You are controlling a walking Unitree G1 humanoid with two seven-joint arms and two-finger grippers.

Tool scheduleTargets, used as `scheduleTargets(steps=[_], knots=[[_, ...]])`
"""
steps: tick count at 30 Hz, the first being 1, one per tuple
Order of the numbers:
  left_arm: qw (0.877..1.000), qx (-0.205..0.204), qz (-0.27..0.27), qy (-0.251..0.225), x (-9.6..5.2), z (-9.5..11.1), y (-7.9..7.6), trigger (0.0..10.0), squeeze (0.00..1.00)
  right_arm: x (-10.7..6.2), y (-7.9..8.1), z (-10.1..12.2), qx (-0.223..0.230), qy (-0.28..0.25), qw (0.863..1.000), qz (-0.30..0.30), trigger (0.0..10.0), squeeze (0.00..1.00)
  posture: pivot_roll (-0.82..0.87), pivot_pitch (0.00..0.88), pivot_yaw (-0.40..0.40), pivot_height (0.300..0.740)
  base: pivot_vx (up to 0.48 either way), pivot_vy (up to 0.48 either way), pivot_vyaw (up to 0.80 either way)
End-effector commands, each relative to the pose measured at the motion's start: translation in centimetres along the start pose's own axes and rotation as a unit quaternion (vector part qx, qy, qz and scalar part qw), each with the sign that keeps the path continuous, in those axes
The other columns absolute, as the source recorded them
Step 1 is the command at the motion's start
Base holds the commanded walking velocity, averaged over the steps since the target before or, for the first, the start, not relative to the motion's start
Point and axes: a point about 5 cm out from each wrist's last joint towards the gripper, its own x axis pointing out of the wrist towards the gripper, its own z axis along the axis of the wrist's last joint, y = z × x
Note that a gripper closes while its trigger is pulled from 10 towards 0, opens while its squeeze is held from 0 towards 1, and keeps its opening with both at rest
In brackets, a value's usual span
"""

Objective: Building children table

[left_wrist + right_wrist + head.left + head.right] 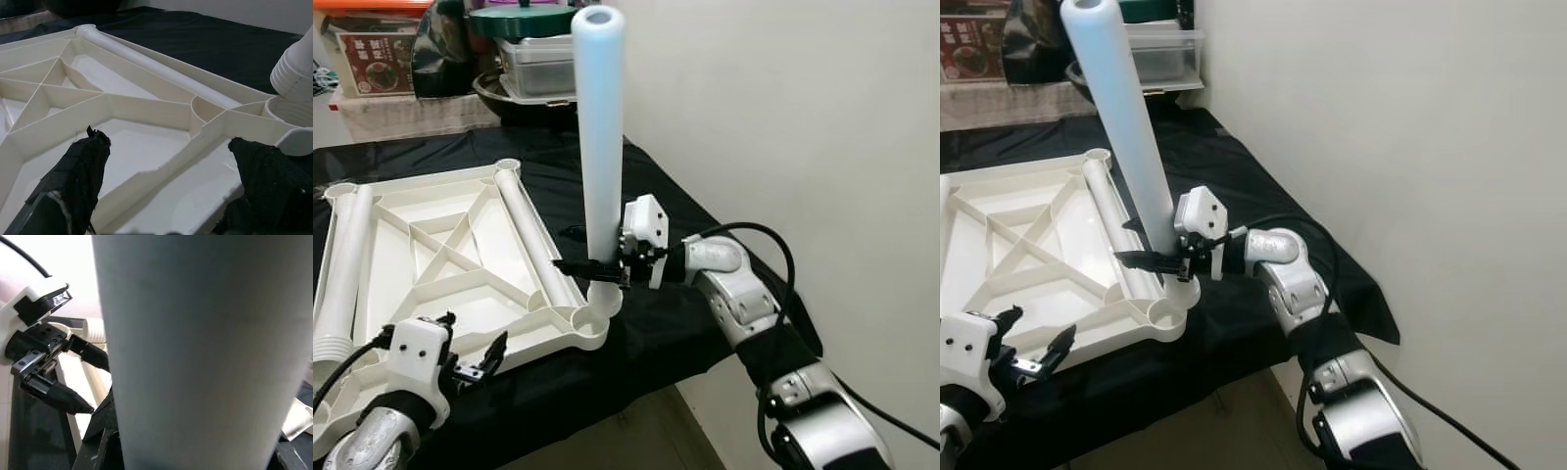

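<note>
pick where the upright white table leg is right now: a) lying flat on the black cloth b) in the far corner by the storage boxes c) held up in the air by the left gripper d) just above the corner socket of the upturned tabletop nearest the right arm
D: the upright table leg has its foot just above the near corner socket of the upturned white tabletop, with the right gripper closed around it just above the socket.

The right hand [590, 267] reaches left with fingers clamped; the left hand [478, 358] hangs low, fingers spread apart.
</note>
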Motion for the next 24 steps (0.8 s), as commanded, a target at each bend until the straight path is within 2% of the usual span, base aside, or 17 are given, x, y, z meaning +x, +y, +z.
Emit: scheduleTargets(steps=[1, 5, 10, 17, 20, 22, 24], knots=[[1.0, 0.005, -0.004, -0.007, -0.5, 0.3, 0.0, 10.0, 0.0, 0.0, -0.5, -0.3, 0.005, 0.018, 1.0, 0.012, 0.0, 0.0, 0.16, 0.0, -0.111, 0.74, 0.0, 0.0, 0.0], [1.0, 0.004, -0.001, -0.007, -0.8, 0.2, 0.0, 10.0, 0.0, 0.3, -0.5, -0.2, 0.017, 0.011, 1.0, 0.017, 0.0, 0.0, 0.16, 0.0, -0.117, 0.74, 0.0, 0.0, 0.0], [1.0, 0.006, 0.01, -0.003, -1.2, 0.1, 0.5, 10.0, 0.0, 1.0, 0.3, 0.0, 0.026, -0.006, 0.998, 0.049, 0.0, 0.0, 0.18, 0.0, -0.125, 0.74, 0.0, 0.0, 0.0], [1.0, 0.009, 0.014, -0.002, -1.4, 0.1, 0.7, 10.0, 0.0, 1.0, 0.8, -0.2, 0.028, -0.009, 0.997, 0.071, 0.0, 0.0, 0.18, 0.0, -0.124, 0.74, 0.0, 0.0, 0.0], [1.0, 0.01, 0.016, -0.003, -1.3, 0.2, 0.8, 10.0, 0.0, 0.7, 1.0, -0.9, 0.039, -0.001, 0.996, 0.078, 0.0, 0.0, 0.17, 0.0, -0.125, 0.74, 0.0, 0.0, 0.0], [1.0, 0.01, 0.017, -0.005, -1.3, 0.2, 0.8, 10.0, 0.0, 0.6, 1.3, -1.3, 0.056, 0.0, 0.995, 0.084, 0.0, 0.0, 0.17, 0.0, -0.128, 0.74, 0.0, 0.0, 0.0], [1.0, 0.01, 0.018, -0.005, -1.4, 0.2, 0.9, 10.0, 0.0, 0.5, 1.4, -1.8, 0.1, -0.001, 0.991, 0.087, 0.0, 0.0, 0.17, 0.0, -0.129, 0.74, 0.0, 0.0, 0.0]])
